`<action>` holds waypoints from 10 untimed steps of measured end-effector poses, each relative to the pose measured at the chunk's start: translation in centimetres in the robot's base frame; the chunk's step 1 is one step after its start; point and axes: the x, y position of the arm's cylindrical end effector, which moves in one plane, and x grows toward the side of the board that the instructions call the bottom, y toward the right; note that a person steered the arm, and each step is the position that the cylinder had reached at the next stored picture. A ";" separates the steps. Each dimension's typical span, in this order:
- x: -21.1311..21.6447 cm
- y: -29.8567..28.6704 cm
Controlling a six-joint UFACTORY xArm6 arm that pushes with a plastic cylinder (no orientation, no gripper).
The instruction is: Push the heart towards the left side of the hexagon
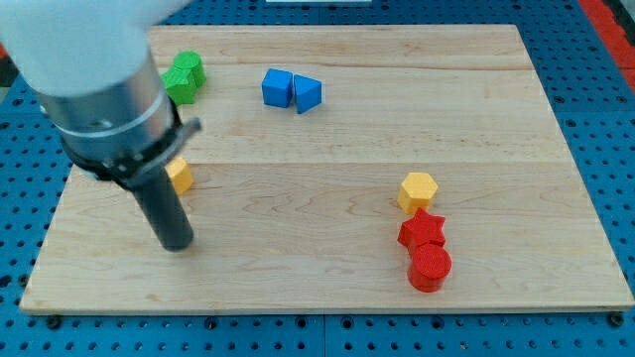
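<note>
The yellow wooden block (181, 177), its shape half hidden by the arm, lies on the wooden table (327, 288) far to the view's left of the yellow hexagon (418, 190). My tip (177, 244), a bare rod rather than a claw, rests just below that block.

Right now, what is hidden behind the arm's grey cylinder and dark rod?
Part of a yellow block shows beside the rod, its shape unclear. A green block peeks out above. My tip rests on bare wooden board.
</note>
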 end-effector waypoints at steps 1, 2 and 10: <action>-4.4 -1.0; -6.9 -1.0; -8.9 15.3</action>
